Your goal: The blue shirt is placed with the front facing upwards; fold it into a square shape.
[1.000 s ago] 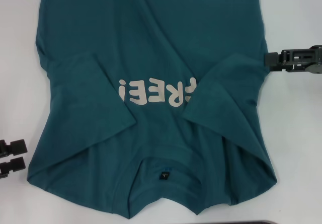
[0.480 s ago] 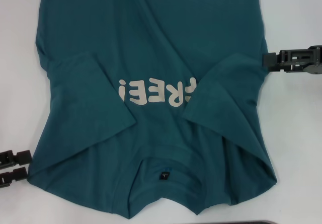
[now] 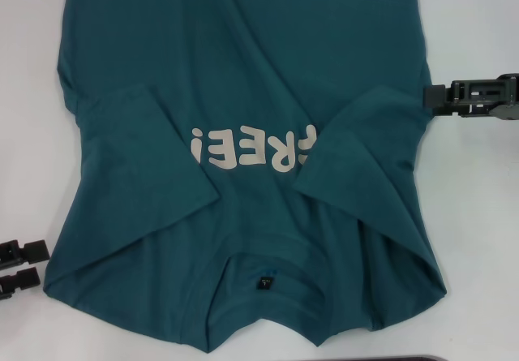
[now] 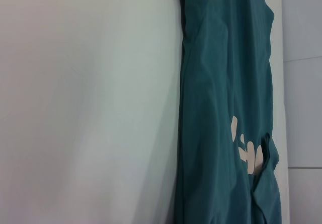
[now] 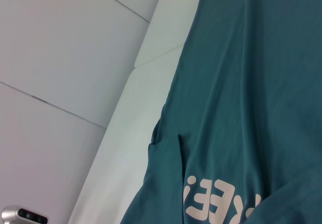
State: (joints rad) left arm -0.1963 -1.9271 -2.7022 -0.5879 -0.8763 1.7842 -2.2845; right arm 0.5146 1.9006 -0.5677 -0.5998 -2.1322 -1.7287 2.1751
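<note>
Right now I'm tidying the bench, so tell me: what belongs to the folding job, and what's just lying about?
Job:
blue shirt, both sleeves folded in
left gripper, open
right gripper

Lying about:
dark object at the near table edge

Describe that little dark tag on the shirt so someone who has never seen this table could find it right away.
Start with the blue shirt spread over the white table, cream lettering across its chest. Follow the shirt down to the neckline, at the edge nearest the robot. The neck label sits just inside the collar, a small dark square and the only dark patch on the teal cloth.
</note>
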